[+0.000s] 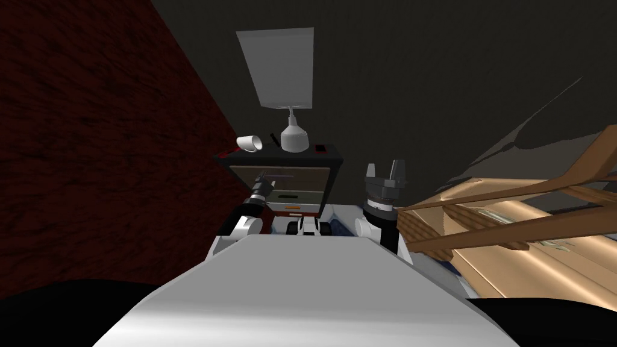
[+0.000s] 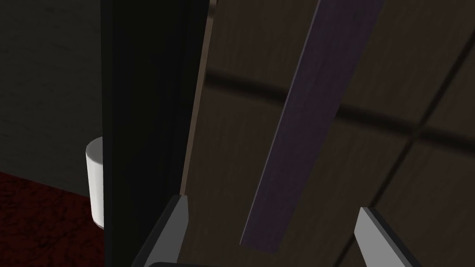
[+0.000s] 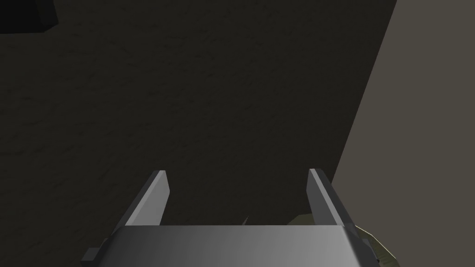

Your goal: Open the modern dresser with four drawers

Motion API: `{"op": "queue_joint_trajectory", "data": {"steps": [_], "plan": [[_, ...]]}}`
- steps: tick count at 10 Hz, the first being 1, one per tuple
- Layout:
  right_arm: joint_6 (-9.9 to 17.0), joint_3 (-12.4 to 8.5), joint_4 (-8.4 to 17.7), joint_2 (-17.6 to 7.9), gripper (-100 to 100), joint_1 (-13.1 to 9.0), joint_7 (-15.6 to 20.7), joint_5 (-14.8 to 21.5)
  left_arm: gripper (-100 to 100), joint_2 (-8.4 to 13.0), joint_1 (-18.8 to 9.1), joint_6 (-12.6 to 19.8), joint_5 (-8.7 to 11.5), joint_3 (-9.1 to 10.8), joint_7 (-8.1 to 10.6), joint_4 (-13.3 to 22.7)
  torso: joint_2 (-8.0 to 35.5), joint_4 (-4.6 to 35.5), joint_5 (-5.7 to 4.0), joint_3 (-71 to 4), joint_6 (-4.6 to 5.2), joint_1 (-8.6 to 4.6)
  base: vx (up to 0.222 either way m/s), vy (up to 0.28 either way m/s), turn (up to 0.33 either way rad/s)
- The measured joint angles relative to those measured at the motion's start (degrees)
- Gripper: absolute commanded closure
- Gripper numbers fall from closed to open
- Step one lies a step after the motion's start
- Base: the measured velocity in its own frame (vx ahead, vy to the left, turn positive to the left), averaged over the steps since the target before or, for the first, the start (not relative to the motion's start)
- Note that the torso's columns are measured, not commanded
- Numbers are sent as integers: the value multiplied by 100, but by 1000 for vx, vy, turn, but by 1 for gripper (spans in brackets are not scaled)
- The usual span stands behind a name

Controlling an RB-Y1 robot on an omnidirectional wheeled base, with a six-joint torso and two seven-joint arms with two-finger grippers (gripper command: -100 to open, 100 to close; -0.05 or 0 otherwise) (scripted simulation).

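Left tool (image 2: 273, 204) spread wide | dresser (image 1: 301, 178) handle bar (image 2: 311, 116) between its fingers (image 2: 176, 227) | right tool (image 3: 236, 171) also wide

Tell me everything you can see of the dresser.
The dresser stands upright straight ahead, close in front of both arms. It has a dark top and frame and a brownish top drawer front split by dark seams. A long dark bar handle runs across one front. The open left end effector straddles that handle, with both fingers clear of it. On the top stand a white lamp and a small dark item, and a white mug lies there on its side.
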Motion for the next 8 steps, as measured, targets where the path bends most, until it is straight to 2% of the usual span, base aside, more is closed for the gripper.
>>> {"op": "queue_joint_trajectory", "data": {"steps": [8], "plan": [[1,0,1,0,0,-2,0,0,100,107,235,10,77,-67,-3,-196,-15,-1,2,-9,-5,13,-155,7,17]]}}
